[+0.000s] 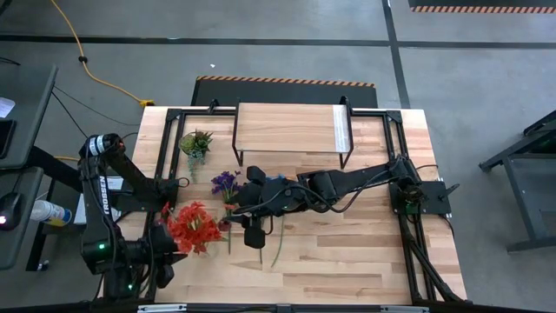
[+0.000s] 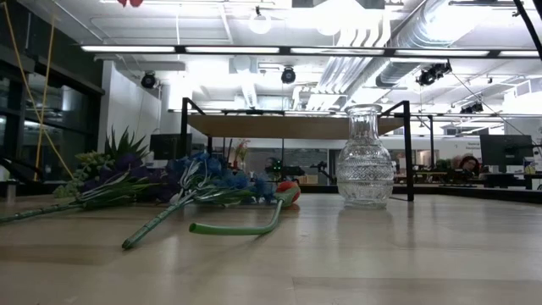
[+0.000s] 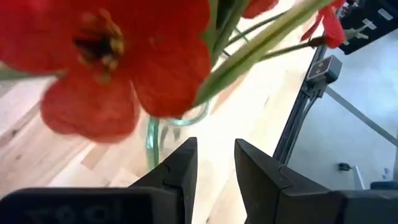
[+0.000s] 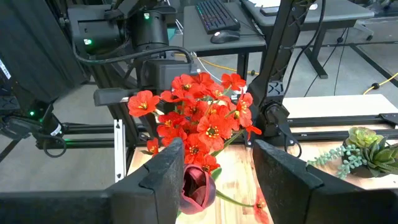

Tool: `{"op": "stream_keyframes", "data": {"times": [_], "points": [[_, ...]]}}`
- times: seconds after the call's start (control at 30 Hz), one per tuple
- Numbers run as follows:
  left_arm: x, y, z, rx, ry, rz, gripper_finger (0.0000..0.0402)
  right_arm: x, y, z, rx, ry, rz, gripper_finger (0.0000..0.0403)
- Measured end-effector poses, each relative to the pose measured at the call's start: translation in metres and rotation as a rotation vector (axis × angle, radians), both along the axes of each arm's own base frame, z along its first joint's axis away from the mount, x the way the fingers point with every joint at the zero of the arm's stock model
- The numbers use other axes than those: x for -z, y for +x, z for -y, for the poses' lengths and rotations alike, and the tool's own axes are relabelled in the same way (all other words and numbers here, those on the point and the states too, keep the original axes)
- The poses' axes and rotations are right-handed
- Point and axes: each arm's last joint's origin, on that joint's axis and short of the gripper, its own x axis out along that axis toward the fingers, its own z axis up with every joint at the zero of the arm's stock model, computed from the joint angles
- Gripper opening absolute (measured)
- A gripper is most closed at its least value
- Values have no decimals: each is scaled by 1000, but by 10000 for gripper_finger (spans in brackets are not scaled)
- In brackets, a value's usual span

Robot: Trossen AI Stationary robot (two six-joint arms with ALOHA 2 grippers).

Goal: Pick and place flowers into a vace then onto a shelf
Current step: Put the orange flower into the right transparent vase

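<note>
A bunch of red flowers (image 1: 195,228) (image 4: 199,115) hangs in the air above the table's near left part. Its blooms point toward the left arm and its green stems run back toward my right gripper (image 1: 233,216) (image 4: 217,152). My left gripper (image 3: 216,146) (image 1: 168,252) sits just under the blooms (image 3: 112,56), its fingers a narrow gap apart with only table showing between them. The glass vase (image 2: 364,161) stands upright on the table in front of the shelf (image 1: 291,129); in the high view the right arm hides it. My right gripper comes in level from the table's right, and the bunch's stems (image 4: 227,144) run in between its two fingers. Blooms hide where the fingers meet the stems. A dark red bloom (image 4: 196,186) lies against one finger. The bunch juts out beyond the fingertips, clear of the table.
Purple flowers (image 1: 226,183) and blue flowers (image 2: 216,176) lie on the table left of centre. A loose green stem (image 2: 237,229) lies nearer the front. A small spiky green plant (image 1: 195,142) stands at the far left beside the shelf. Black rails frame the table's sides.
</note>
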Motion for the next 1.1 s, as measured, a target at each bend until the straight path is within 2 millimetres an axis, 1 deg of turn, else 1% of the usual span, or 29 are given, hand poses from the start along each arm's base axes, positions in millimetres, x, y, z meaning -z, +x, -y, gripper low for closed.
{"op": "stream_keyframes", "data": {"times": [0.1,0.17,0.43,0.53,0.9,1.1], "points": [[-2,1,3,30,-13,6,142,0,0,0,-1,-3,0,181],[-8,1,5,46,-20,10,142,0,0,1,0,-5,0,181],[-51,3,10,161,-25,93,143,0,1,2,4,-7,0,181],[-65,4,11,199,-30,112,143,0,1,2,3,-7,0,181],[-97,4,10,264,-60,161,143,0,1,2,3,-7,0,181],[-123,4,6,301,-47,249,143,2,0,6,4,-31,-23,181]]}}
